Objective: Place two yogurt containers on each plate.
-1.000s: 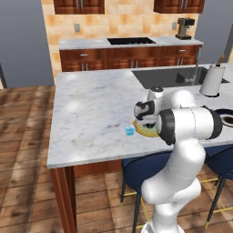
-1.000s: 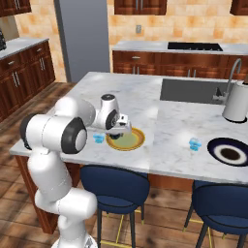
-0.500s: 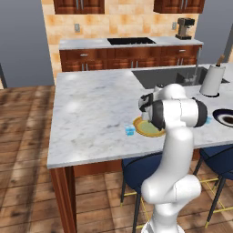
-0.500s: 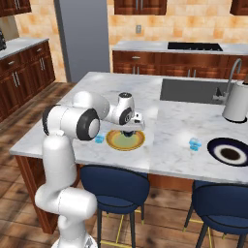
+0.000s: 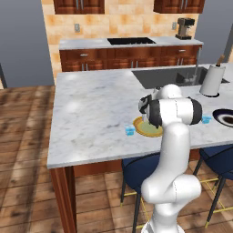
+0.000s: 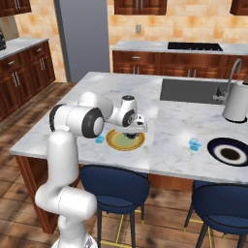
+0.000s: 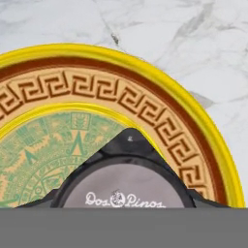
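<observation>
My gripper (image 6: 131, 133) hangs low over the golden-yellow plate (image 6: 116, 143) near the counter's front edge, shut on the dark round yogurt cup (image 7: 127, 186) with a pale printed lid. In the hand view the cup sits over the edge of the yellow plate's (image 7: 196, 128) greenish centre; whether it touches the plate I cannot tell. One pale-blue yogurt tub (image 5: 130, 131) (image 6: 100, 139) stands on the counter just left of that plate. Another blue tub (image 5: 206, 119) (image 6: 194, 143) stands beside the black plate (image 5: 225, 117) (image 6: 228, 153) at the right.
A tall white cylinder (image 5: 212, 79) (image 6: 237, 101) with a brown stick stands behind the black plate. The sink (image 6: 191, 90) with its tap lies behind the plates. Blue stools (image 6: 114, 181) stand under the counter's front edge.
The arm's elbow has swung up and to the right. The hand has moved a little right, still low over the yellow plate with the dark cup still in it.
</observation>
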